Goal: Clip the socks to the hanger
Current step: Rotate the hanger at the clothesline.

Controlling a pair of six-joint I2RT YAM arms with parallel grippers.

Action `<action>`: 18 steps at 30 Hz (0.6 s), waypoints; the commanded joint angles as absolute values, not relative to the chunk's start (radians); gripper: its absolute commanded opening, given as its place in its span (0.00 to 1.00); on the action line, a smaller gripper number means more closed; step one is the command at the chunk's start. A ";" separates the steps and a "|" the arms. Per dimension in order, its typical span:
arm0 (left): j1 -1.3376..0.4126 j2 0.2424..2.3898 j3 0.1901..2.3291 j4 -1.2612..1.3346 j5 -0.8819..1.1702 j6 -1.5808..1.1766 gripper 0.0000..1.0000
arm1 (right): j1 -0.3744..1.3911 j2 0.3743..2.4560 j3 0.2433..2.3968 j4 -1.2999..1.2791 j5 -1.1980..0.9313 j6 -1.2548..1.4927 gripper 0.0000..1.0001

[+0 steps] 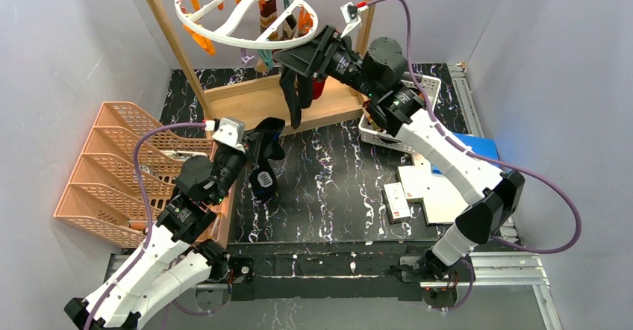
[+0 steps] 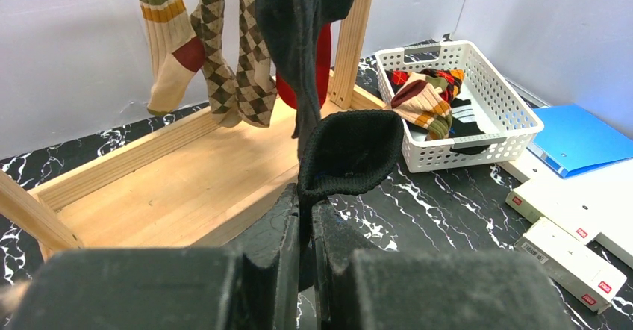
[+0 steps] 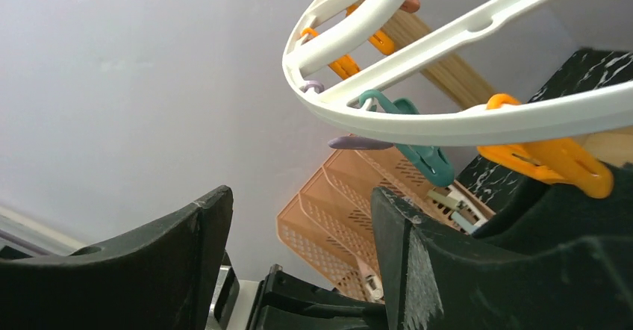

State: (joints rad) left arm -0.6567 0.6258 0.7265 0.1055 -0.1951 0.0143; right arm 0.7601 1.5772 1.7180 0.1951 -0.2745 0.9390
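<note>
Enclosing the hanger [image 1: 237, 15] — wooden frame [image 1: 250, 100]; orange rack [image 1: 112, 167] left, white basket [image 2: 463, 151] right.

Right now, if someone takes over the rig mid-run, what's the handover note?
Left gripper: shut on a black sock, in front of the wooden frame.
Right gripper: open, empty, just under the hanger rim.
Done: striped sock, argyle socks, red sock and a long dark sock hang from the hanger.
Left: clip the held black sock; more socks in the white basket.
</note>
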 commanded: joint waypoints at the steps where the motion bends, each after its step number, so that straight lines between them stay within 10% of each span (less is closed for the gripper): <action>1: -0.661 0.609 0.742 0.109 -0.206 0.015 0.00 | 0.757 1.621 1.761 0.287 -0.327 1.105 0.76; 18: -0.660 0.609 0.745 0.110 -0.216 0.033 0.00 | 0.629 1.599 1.682 0.367 -0.144 1.137 0.68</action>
